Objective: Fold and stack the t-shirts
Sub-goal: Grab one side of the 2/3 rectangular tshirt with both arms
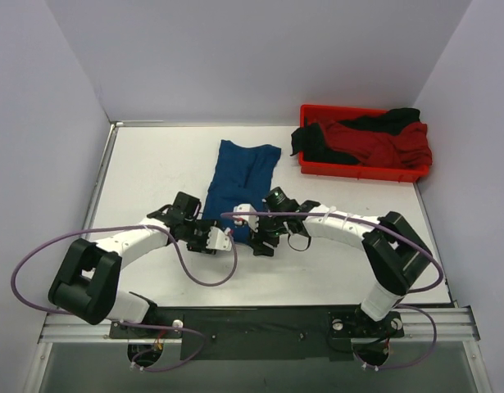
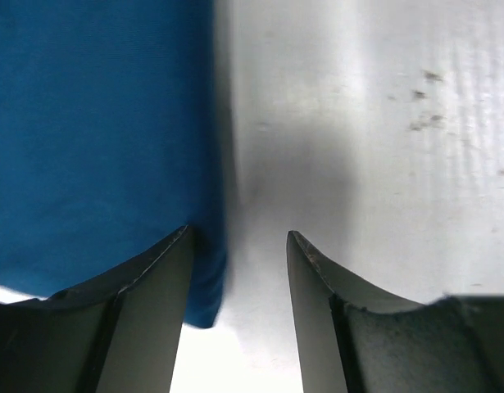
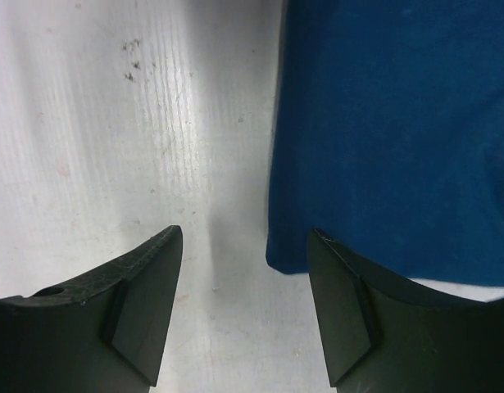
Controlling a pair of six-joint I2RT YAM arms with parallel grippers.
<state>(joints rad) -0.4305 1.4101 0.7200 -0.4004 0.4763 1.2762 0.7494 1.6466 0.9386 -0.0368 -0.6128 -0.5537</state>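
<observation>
The left gripper [image 2: 239, 232] has its jaws spread wide with nothing clamped. One finger [image 2: 145, 286] hangs over the near corner of the navy-blue t-shirt [image 2: 96, 139] and the other stands over bare white table [image 2: 383, 164], so the shirt's side edge runs down into the gap between them. Whether the finger presses the cloth cannot be told. The right gripper [image 3: 245, 231] mirrors this: its jaws are equally far apart and empty, with one finger over the shirt's other near corner, the other over bare table, and the hem corner lying in the gap. From above, the shirt lies as a long narrow strip near the middle of the table, its near end between the two wrists and its far end pointing at the back wall. Open tabletop lies left of the strip and along the near edge in front of the arms. To the right rear, only a small gap from the strip's far end, a red plastic tray [image 1: 358, 173] holds a red t-shirt [image 1: 387, 147] and a black t-shirt [image 1: 317, 149] heaped together.
</observation>
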